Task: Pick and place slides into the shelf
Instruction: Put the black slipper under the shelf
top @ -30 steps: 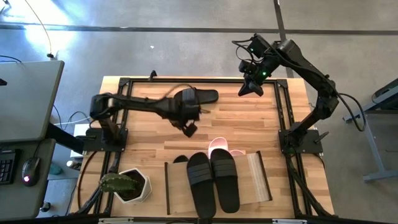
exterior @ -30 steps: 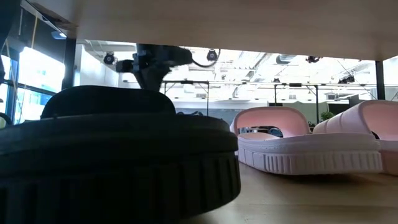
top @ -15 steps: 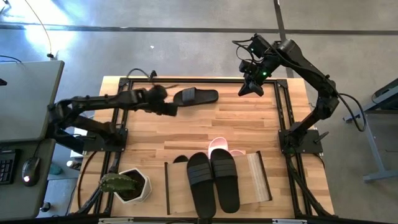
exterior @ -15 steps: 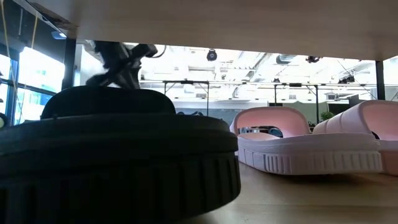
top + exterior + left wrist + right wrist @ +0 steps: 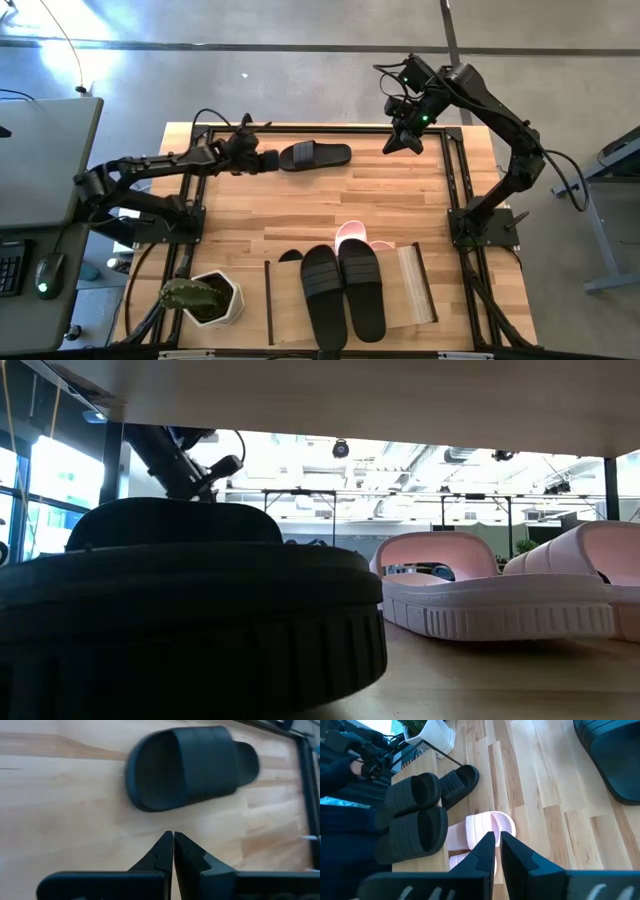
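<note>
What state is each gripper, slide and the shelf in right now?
Left gripper: shut, empty, just short of the lone slide.
Right gripper: nearly shut, empty, raised over the table's far right corner.
Lone black slide: flat on the table, untouched.
Black pair: lying on the shelf top.
Pink slides: tucked under the shelf, toes poking out.
Shelf: upright, near the table's front edge.
Potted cactus: upright.

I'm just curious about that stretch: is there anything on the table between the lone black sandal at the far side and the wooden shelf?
In the high view, the pink slides' toes poke out into the mostly bare stretch between the lone black sandal and the shelf.
</note>
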`<action>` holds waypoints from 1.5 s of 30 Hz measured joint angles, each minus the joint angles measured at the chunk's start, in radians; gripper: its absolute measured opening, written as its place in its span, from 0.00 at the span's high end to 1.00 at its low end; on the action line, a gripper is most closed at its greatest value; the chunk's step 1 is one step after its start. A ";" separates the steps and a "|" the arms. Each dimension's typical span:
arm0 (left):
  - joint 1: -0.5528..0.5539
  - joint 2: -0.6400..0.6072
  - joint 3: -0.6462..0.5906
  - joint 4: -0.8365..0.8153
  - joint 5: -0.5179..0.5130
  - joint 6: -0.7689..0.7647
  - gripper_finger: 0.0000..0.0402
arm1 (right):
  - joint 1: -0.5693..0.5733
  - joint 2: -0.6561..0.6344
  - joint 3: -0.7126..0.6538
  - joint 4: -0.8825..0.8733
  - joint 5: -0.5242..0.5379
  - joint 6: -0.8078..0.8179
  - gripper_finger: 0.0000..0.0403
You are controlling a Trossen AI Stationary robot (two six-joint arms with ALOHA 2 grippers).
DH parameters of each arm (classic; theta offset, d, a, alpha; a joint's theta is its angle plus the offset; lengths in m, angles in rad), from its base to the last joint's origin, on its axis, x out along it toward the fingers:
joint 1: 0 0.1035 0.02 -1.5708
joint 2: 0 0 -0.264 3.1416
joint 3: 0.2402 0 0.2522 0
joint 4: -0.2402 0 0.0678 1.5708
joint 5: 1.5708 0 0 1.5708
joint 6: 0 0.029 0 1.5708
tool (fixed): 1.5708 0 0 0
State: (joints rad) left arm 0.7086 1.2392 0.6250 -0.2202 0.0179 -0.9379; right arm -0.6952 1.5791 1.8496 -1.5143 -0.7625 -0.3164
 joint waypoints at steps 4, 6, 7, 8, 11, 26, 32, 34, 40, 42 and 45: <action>0.021 0.038 0.000 -0.013 0.003 -0.012 0.99 | 0.000 0.000 0.000 0.000 0.000 0.001 0.95; 0.027 0.065 0.000 -0.012 0.022 -0.029 0.97 | 0.000 0.000 0.000 0.000 0.000 0.001 0.95; 0.027 0.079 0.000 -0.012 0.032 -0.036 0.95 | 0.000 0.000 0.000 0.002 0.000 0.001 0.95; 0.027 0.096 0.000 -0.010 0.039 -0.038 0.92 | 0.000 0.000 0.000 0.006 0.000 0.001 0.95; 0.026 0.148 0.000 -0.010 0.052 -0.080 0.80 | 0.000 0.000 0.000 0.012 0.000 0.001 0.95; 0.028 0.327 0.000 0.230 0.060 -0.192 0.27 | 0.001 0.000 0.000 0.014 -0.001 0.001 0.95; 0.062 0.339 0.002 0.242 0.080 -0.204 0.22 | 0.002 0.000 0.000 0.019 -0.002 0.001 0.95; 0.083 0.342 0.002 0.256 0.093 -0.204 0.21 | 0.002 0.000 0.000 0.022 -0.004 0.001 0.95; 0.132 0.343 0.001 0.265 0.085 -0.196 0.21 | 0.002 0.000 0.000 0.024 -0.005 0.001 0.95; 0.144 0.343 0.000 0.282 0.092 -0.193 0.21 | 0.002 0.000 0.000 0.033 -0.005 0.001 0.95; 0.145 0.343 0.000 0.290 0.085 -0.193 0.21 | 0.002 0.000 0.000 0.052 -0.005 0.001 0.95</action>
State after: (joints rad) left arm 0.8531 1.5826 0.6254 0.0694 0.1026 -1.1305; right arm -0.6933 1.5791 1.8496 -1.4618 -0.7673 -0.3153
